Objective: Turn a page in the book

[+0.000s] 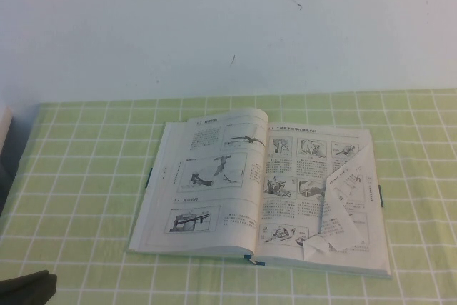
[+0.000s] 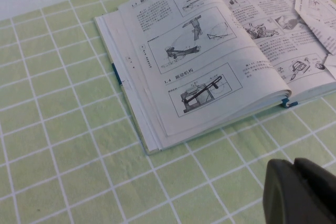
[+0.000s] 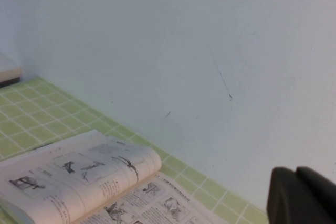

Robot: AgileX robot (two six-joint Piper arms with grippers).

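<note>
Book (image 1: 235, 191) lying open at the middle of a counter (image 1: 86, 176) covered in green-and-white checked cloth, a plain pale wall behind. Its right-hand page (image 1: 346, 205) is folded and crumpled over itself at about four o'clock — corner bent inward. Left gripper (image 2: 294, 192) hovers above the cloth near the book's near-left corner, fingers together. Right gripper (image 3: 302, 198) hangs high, closed on nothing.

Your high camera looks down from the robot's side at the open white-paged book (image 1: 235, 191) on green checked cloth (image 1: 78, 198); your left wrist camera sits low near its left page; your right wrist camera faces the pale wall (image 3: 184, 40); all three share the book.
</note>
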